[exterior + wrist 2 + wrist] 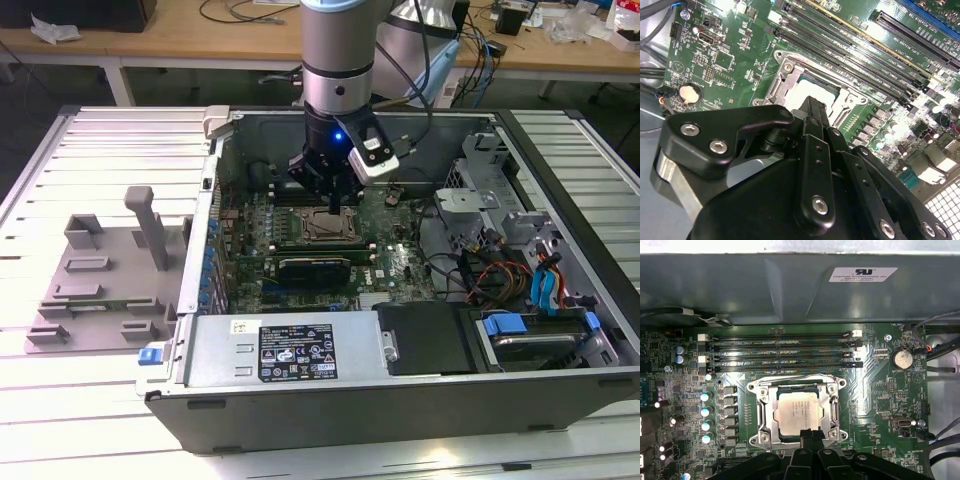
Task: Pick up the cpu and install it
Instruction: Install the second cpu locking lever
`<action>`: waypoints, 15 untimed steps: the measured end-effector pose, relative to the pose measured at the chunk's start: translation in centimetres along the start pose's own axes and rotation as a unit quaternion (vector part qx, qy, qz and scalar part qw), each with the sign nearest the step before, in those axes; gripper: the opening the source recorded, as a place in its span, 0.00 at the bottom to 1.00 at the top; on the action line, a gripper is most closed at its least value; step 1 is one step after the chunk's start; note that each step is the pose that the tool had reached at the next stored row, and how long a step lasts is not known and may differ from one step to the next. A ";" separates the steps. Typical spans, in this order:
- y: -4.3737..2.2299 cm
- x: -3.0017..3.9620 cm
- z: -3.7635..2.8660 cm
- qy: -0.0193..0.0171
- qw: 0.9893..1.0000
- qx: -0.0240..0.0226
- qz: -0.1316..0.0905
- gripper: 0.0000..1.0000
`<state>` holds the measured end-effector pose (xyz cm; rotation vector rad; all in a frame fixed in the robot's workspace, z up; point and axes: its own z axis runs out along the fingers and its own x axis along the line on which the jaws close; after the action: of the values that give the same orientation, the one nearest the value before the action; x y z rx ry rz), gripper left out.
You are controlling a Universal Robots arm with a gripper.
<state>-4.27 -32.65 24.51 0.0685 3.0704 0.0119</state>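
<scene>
The cpu [799, 409], a flat square with a pale metal top, lies inside the metal-framed socket [762, 410] on the green motherboard [880, 395]. In the second wrist view the cpu [810, 89] shows just past my fingertips. My gripper [335, 207] hangs inside the open computer case, right above the socket [326, 228]. Its black fingers [810, 435] are pressed together at the socket's edge. They hold nothing, and the gripper [812, 106] is shut.
A grey plastic tray [100, 280] with upright blocks sits outside the case at the exterior view's left. Memory slots [785, 352] run beside the socket. A black card [315, 266], the power supply [290, 350], loose cables [490, 275] and a drive cage [540, 330] crowd the case.
</scene>
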 end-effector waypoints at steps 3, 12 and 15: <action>-0.34 -0.02 0.00 0.000 1.000 0.000 0.000 0.11; -2.50 -0.11 -0.01 0.000 1.000 0.000 0.000 0.11; -2.89 -0.13 -0.02 0.000 1.000 0.000 0.000 0.11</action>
<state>-4.27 -35.54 24.51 0.0685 3.0703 0.0120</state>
